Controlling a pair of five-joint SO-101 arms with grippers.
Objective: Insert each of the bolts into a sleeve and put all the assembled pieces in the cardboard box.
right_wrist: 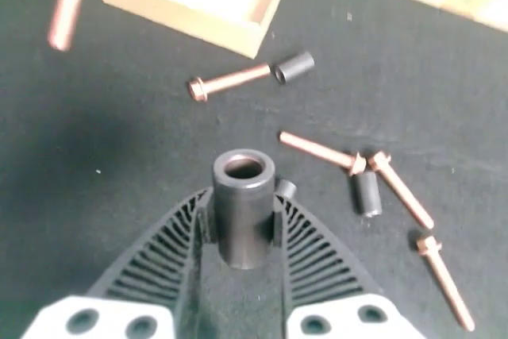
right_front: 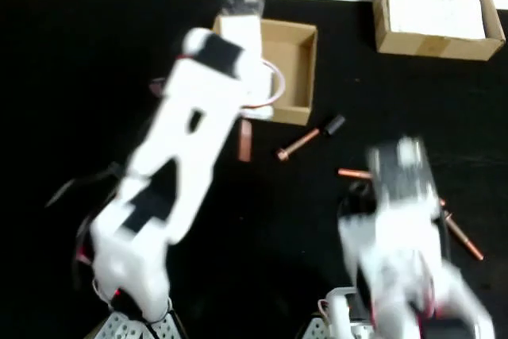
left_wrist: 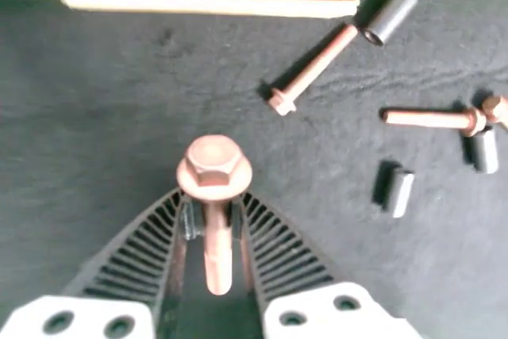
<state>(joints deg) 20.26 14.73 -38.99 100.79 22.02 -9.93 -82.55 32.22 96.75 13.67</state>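
Bolt [left_wrist: 213,171] and sleeve [right_wrist: 243,220] are each held but not yet joined. The left gripper [left_wrist: 212,206] is clamped on the bolt's shank, with the hex head standing out past the fingertips. The right gripper [right_wrist: 243,196] is clamped around the sleeve, whose open mouth faces out beyond its tips. The cardboard box [right_front: 310,77] lies beyond them on the black worktop [right_front: 71,77].

The main risk is a missed insertion. The bore looks only a little wider than the shank, so a small tilt between the two arms could make the tip catch on the sleeve's rim. That could push one part askew in its grip, or out of it. The bolt's free end also seems to lie back between the fingers, which may leave little of it to present.

A dropped part could roll among the loose bolts [right_wrist: 317,151] and the spare sleeves [right_wrist: 366,194] lying near. It could also knock the bolt-and-sleeve pair [left_wrist: 316,67] resting end to end by the box. A second box [right_front: 432,42], holding white padding, stands well apart, and placing pieces there is probably a mistake.
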